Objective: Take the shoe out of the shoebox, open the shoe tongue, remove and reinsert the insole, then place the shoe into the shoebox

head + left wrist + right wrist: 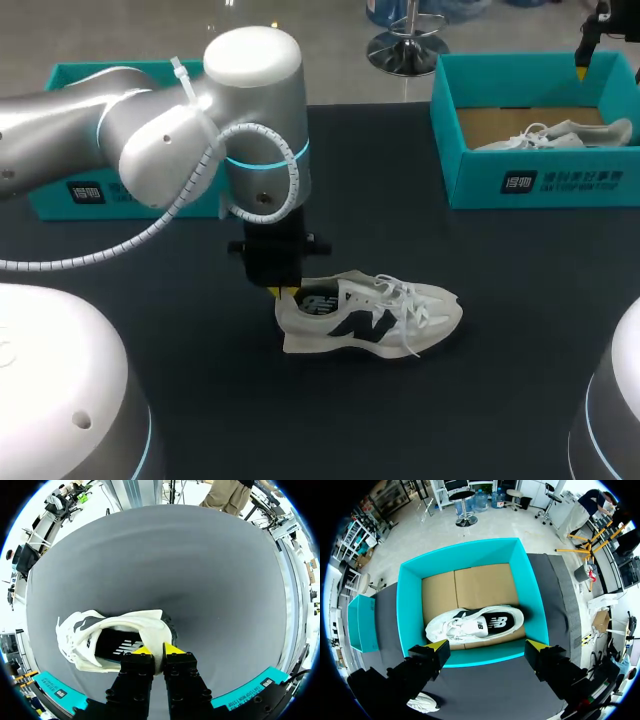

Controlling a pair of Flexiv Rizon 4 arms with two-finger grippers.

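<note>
— Where the left arm comes in from the frame's left, what does its tool hold?
— Seen from the head view, the left tool [285, 292] sits at the heel of the shoe [370, 315], which stands on its sole on the bench [520, 300] at centre. The box [540, 180] is at upper right with a second shoe [555, 135] inside, and the right tool [584, 68] hangs over its far wall.
— And the left wrist view?
— The left tool [159, 652] is clenched on the shoe's [100, 640] heel collar, one yellow tip inside and one outside.
— The right wrist view?
— The right tool [487, 650] is spread wide and grasps nothing, above the box [410, 605]. The second shoe [475, 625] lies on the box's cardboard floor, ahead of the fingers.
</note>
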